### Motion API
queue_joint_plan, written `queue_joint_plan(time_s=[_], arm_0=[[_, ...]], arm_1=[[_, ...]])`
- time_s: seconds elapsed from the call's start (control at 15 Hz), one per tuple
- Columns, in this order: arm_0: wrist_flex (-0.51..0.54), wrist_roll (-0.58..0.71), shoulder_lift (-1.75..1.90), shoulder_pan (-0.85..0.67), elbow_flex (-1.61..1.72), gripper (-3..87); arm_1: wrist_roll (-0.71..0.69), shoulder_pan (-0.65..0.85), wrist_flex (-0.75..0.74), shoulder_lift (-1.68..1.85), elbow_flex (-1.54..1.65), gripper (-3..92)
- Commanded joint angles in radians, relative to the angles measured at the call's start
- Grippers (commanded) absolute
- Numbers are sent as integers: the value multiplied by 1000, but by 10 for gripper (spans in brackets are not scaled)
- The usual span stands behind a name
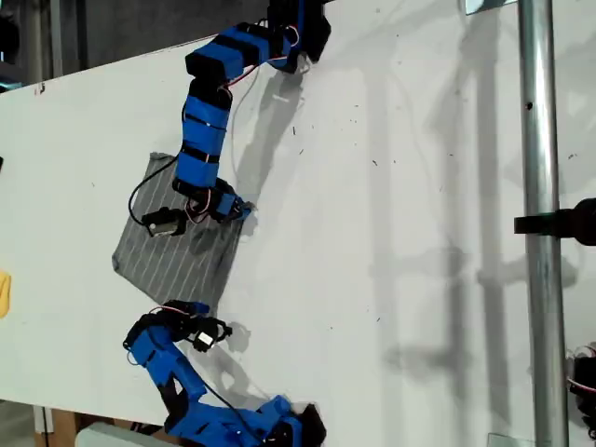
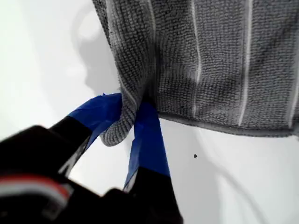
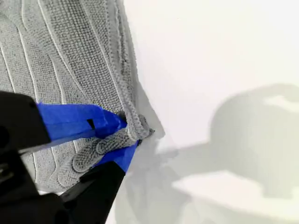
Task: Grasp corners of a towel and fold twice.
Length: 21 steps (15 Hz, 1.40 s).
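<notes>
Although which arm is which looks uncertain from the exterior view, my first gripper (image 2: 125, 125) and my second gripper (image 3: 122, 140) each pinch a corner of the thin, limp grey striped towel (image 1: 177, 256), lying flat on the white table (image 1: 391, 233).

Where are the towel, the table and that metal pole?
towel (image 1: 177, 253), exterior view, striped middle.
table (image 1: 391, 233), exterior view, bare white top.
pole (image 1: 540, 186), exterior view, mid shaft.
</notes>
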Motion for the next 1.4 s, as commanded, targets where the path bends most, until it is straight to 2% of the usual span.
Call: queue_joint_plan(time_s=[0.0,0.2,0.33,0.53,0.67,0.73,0.87,1.0,1.13,1.33], arm_0=[[32,-26,26,9,-18,-28],[143,-100,87,117,-3,-28],[164,-219,207,230,143,-27],[140,-433,495,522,430,-27],[114,-660,606,767,575,-27],[101,-781,611,899,597,-27],[8,-988,601,1134,586,-29],[-41,-1118,594,1287,528,-29],[-38,-1123,595,1315,522,-29],[54,-1015,621,1190,511,-29]], arm_1=[[18,-18,-3,64,15,-3],[48,-55,-3,153,110,-3],[89,-118,-5,262,222,-3],[198,-238,-8,477,434,-3],[305,-354,-8,586,525,-3],[362,-426,-5,594,526,-3],[477,-580,-28,557,495,-3],[591,-701,-29,489,423,-3],[609,-707,-25,482,399,-3],[526,-574,17,523,413,-3]])
